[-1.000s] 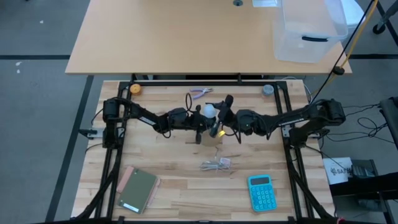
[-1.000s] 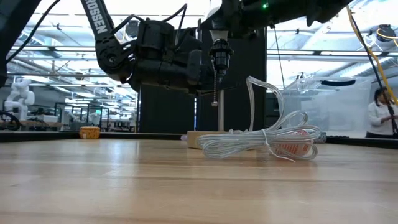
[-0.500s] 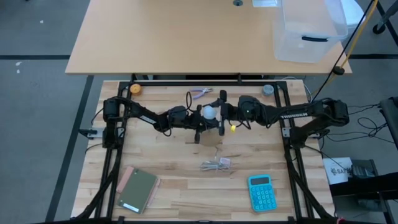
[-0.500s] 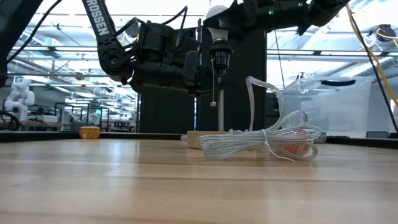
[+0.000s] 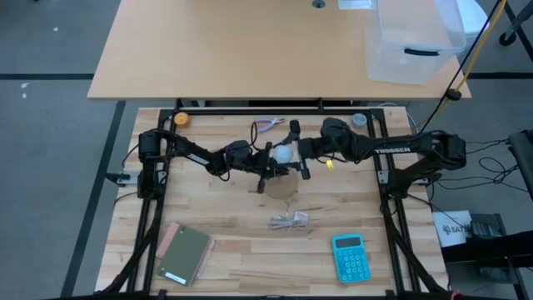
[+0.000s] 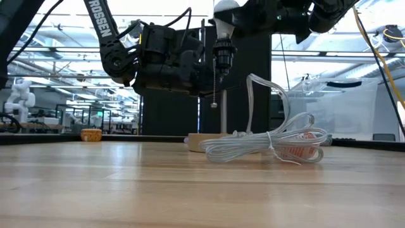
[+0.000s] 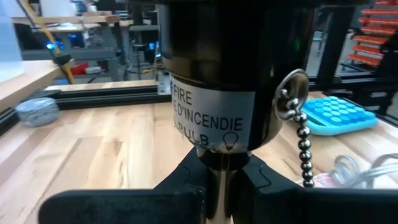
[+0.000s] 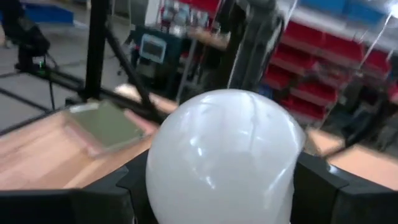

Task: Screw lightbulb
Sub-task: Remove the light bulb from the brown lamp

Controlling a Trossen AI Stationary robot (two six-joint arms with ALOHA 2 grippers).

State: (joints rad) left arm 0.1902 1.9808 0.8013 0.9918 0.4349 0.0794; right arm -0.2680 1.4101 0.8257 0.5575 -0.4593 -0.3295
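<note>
Lightbulb [image 5: 284, 152] in right tool [image 5: 291, 154]

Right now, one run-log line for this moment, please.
left gripper: shut on socket, held above table | right gripper: holding lightbulb, atop socket | step: screwing in, seating not visible

Both arms are reaching in from the sides of the table and meeting near the middle of its far half, well above the top. The left gripper [image 5: 268, 163] is lying level, its fingers [image 7: 186, 180] clamped tight on the socket stem. The right gripper [image 5: 289, 155] is lying level too, fingers [image 8: 323, 180] pressing on either side of the bulb.
</note>
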